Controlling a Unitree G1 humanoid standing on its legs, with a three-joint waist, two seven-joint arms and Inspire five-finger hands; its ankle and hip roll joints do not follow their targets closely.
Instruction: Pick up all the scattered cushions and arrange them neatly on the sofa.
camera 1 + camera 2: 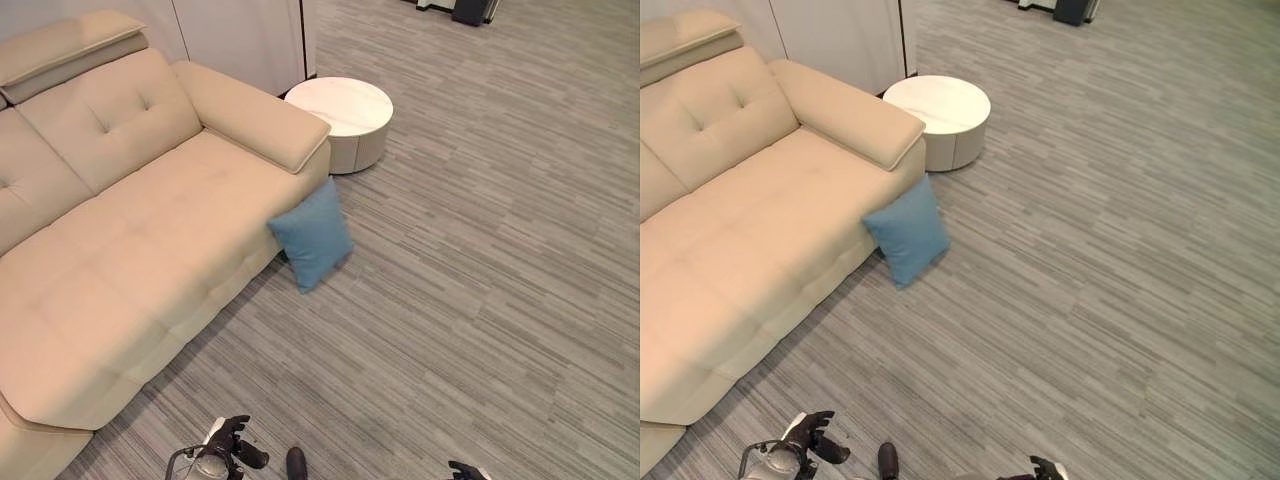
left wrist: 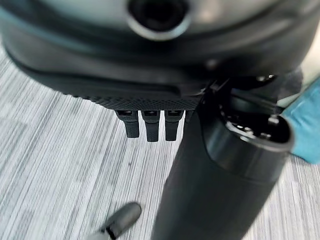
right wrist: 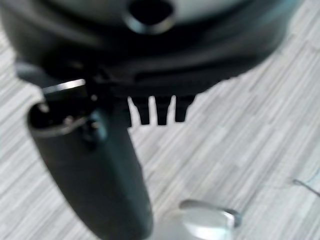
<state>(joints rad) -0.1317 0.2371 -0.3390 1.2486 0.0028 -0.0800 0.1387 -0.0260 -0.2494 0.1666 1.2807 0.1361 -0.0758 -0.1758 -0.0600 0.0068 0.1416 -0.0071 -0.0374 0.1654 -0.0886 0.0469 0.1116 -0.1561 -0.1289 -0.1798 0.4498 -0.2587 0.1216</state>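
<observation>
Grey striped floor with beige sofa, round white table, blue cushion leaning against sofa.

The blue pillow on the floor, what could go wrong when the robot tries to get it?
The blue cushion leans on the sofa front, so a clumsy push might tip it flat. The round white table stands close by, and a swinging arm could bump it. Both hands, left hand and right hand, hang low and far from the cushion, so the robot must walk up first.
</observation>
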